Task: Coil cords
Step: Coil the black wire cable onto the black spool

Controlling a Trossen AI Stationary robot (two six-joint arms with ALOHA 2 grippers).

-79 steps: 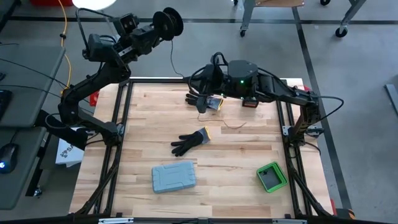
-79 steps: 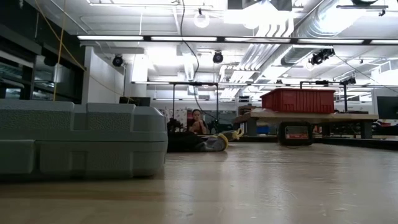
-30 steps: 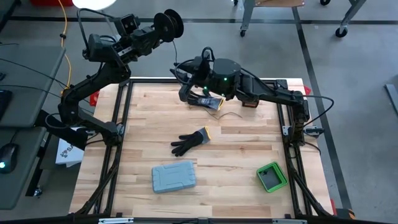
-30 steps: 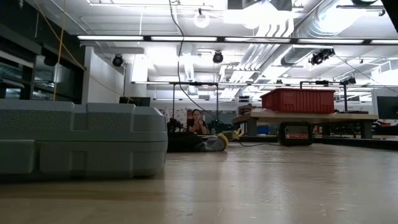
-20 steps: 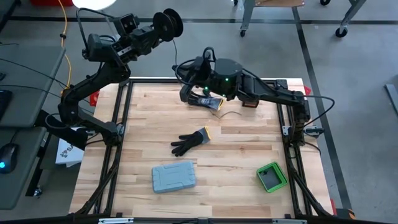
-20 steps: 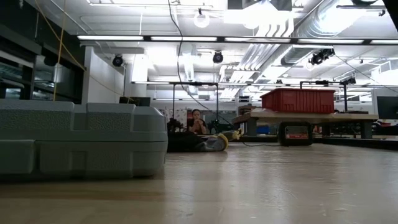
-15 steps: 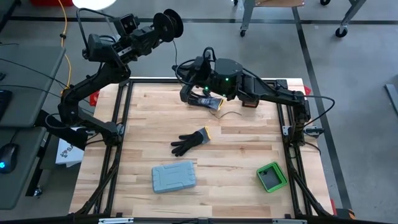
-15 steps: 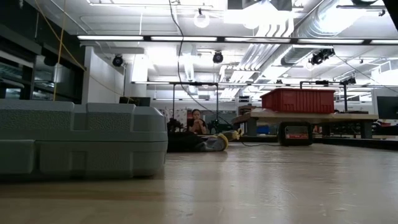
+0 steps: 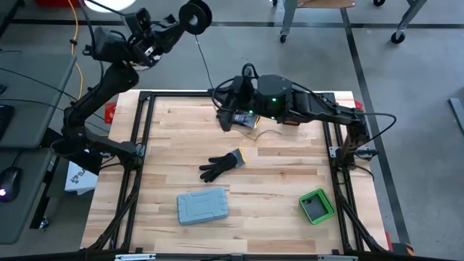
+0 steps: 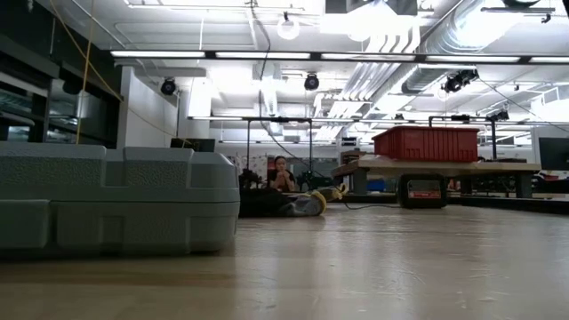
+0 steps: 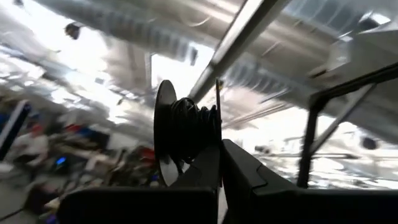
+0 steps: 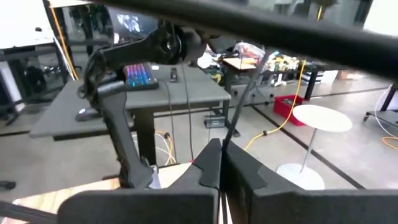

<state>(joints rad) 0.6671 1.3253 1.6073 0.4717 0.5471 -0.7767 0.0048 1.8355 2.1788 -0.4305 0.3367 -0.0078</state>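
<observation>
The cord is a very thin dark wire. Part of it is wound on a black spool that my left gripper holds high beyond the table's far-left corner. From the spool a strand runs down to my right gripper, which is shut and points level over the table's far edge. A loose end lies curled on the wood to the right of that gripper. My left gripper pinches the spool by the rim of its nearer flange between its two shut fingers. The fingers slant upward, and the spool stands clear above them, well off the table. My right gripper is shut level at the place where the strand ends, with the strand running straight up to the spool. The wire shows as a dark strand rising from between the fingertips.
One black glove lies mid-table, another under my right arm. A grey case sits near the front, a green box at the front right. A person sits far off in the room.
My left gripper has moved with the spool a little farther out beyond the table's far-left corner, rolling as it went. My right gripper has barely moved. The strand between them, slack and looped before, now runs straight.
</observation>
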